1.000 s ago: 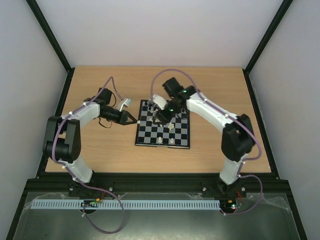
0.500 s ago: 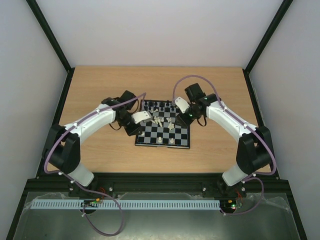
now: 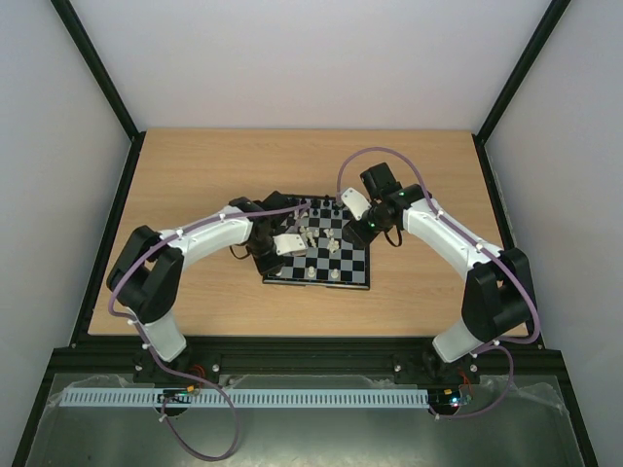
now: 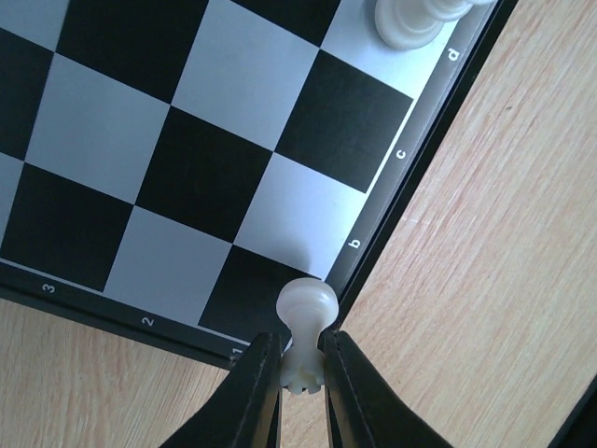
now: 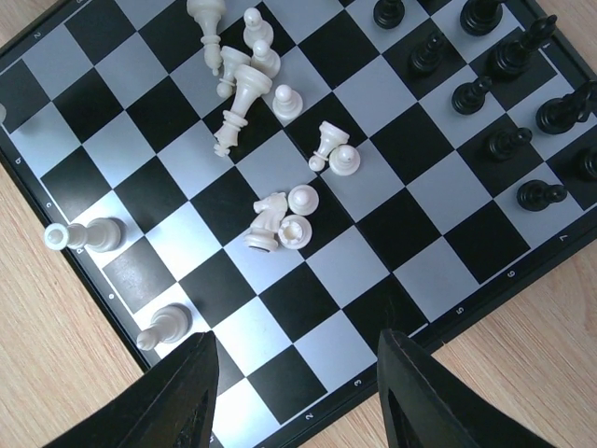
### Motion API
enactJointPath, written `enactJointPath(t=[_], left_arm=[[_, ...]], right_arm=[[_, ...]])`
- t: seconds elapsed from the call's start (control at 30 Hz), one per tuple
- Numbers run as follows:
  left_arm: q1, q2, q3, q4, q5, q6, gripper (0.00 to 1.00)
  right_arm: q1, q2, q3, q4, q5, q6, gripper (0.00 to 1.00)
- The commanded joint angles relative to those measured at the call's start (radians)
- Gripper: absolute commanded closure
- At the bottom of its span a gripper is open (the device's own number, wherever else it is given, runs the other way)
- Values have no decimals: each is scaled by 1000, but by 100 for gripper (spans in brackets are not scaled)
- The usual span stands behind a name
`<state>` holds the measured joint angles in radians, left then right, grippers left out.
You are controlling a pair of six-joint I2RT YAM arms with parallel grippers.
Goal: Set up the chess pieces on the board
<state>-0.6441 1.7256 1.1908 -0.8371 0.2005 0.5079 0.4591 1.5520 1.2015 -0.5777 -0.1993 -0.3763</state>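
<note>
The board (image 3: 346, 261) is set near the middle of the wooden table (image 3: 195, 175), turned slightly out of square with the table's edges. The left claw (image 4: 303, 364) is clamped on a white piece (image 4: 308, 308) with a notched top; the piece is gripped near its top and held upright over the board's near left corner, just inside the border by the letter b. A second white piece (image 4: 410, 21) is seen further along the same edge row, beside the letter d; whether the held piece touches the square cannot be told. The right claw (image 5: 298, 397) is held above the board's right side with its fingers (image 5: 187, 397) wide apart and nothing between them. Black pieces (image 5: 504, 145) are gathered in the rows along the far edge; a loose cluster of white pieces (image 5: 244, 93) is left around the middle squares, several lying on their sides; two more white ones (image 5: 89, 235) are placed along the near edge.
</note>
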Motion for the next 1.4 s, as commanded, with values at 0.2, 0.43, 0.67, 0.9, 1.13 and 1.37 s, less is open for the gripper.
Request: enactJointPath(t=[0.2, 0.43, 0.67, 0.9, 1.13, 1.37], left_arm=[[-28, 61, 38, -18, -94, -26, 84], [-30, 73, 41, -16, -122, -29, 82], [-37, 75, 47, -11, -115, -41, 72], [-12, 20, 98, -75, -76, -16, 57], [91, -61, 154, 0, 16, -38, 54], [172, 72, 287, 143, 103, -191, 61]], right_arm=[[-2, -33, -31, -12, 6, -1, 52], [-2, -25, -32, -13, -13, 0, 52], [-2, -21, -28, -14, -20, 2, 52], [-2, -48, 9, -59, -24, -14, 52], [-2, -51, 126, -95, -24, 40, 52], [-1, 13, 287, -113, -53, 97, 54]])
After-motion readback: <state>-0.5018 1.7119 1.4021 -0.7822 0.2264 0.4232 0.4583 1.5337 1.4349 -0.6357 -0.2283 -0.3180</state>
